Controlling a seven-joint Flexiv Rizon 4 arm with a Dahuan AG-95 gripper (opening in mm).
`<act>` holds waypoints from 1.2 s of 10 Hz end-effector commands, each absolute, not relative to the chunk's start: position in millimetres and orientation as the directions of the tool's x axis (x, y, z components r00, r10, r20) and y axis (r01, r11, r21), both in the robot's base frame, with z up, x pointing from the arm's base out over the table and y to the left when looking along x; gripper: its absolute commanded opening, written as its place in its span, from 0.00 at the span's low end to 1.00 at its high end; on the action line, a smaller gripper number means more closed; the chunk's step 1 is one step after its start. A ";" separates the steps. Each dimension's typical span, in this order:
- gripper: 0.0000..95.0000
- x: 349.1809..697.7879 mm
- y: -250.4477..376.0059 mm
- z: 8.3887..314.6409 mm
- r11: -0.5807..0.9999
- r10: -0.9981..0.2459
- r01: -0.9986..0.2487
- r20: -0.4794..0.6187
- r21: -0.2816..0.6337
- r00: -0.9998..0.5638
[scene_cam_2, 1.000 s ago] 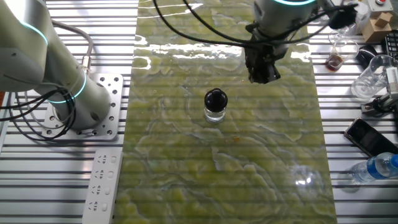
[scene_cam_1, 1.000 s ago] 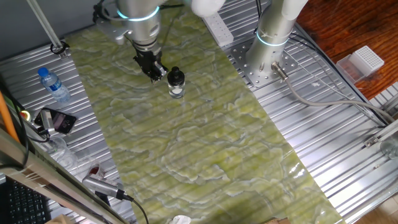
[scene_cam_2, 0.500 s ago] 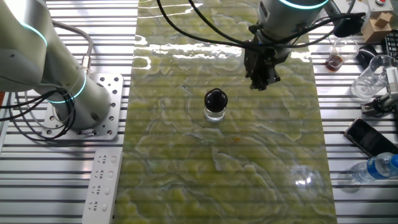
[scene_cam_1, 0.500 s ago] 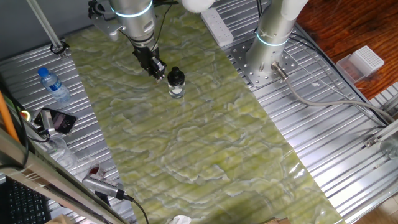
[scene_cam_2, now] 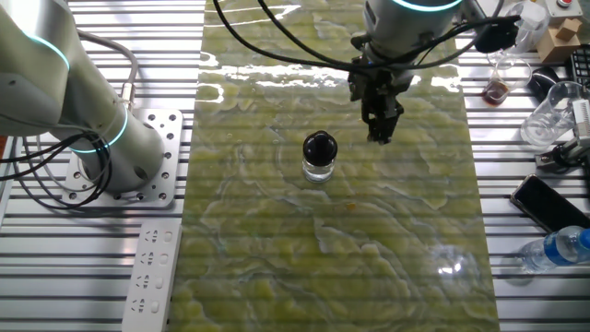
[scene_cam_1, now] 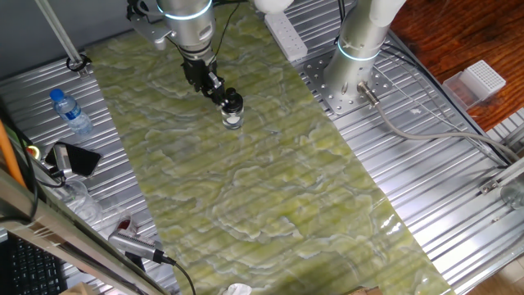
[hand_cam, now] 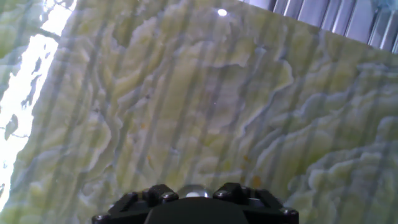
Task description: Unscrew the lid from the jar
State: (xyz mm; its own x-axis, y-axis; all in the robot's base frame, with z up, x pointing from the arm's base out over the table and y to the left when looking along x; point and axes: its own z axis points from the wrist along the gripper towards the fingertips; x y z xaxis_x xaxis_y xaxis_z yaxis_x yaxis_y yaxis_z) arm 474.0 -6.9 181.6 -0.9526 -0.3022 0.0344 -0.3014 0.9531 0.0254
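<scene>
The jar (scene_cam_1: 232, 117), small clear glass with a whitish band, stands upright on the green marbled mat (scene_cam_1: 246, 188). The round black lid (scene_cam_1: 232, 102) sits on top of it. Both also show in the other fixed view, the jar (scene_cam_2: 319, 167) under the lid (scene_cam_2: 320, 146). My gripper (scene_cam_1: 218, 92) hangs just up-left of the lid, close to it; in the other fixed view my gripper (scene_cam_2: 382, 132) is to the jar's right and apart from it. It holds nothing. The jaws stand about half open. The hand view shows mat and some of the metal table; the jar just shows at the bottom edge, between the fingers.
A second robot arm's base (scene_cam_1: 354, 57) stands on the metal table right of the mat. A blue-capped water bottle (scene_cam_1: 72, 113), a phone (scene_cam_1: 75, 159) and glassware (scene_cam_2: 546, 118) lie off the mat. A power strip (scene_cam_2: 149, 272) lies beside the other arm.
My gripper has moved towards the jar, turning about its wrist as it went. The jar and lid have not moved.
</scene>
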 end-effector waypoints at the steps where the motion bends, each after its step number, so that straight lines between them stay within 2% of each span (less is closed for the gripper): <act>1: 1.00 471.0 -7.4 181.0 0.955 -0.298 -0.297 0.033 0.023 -0.954; 12: 1.00 450.9 -18.6 153.4 0.952 -0.306 -0.305 0.035 0.022 -0.951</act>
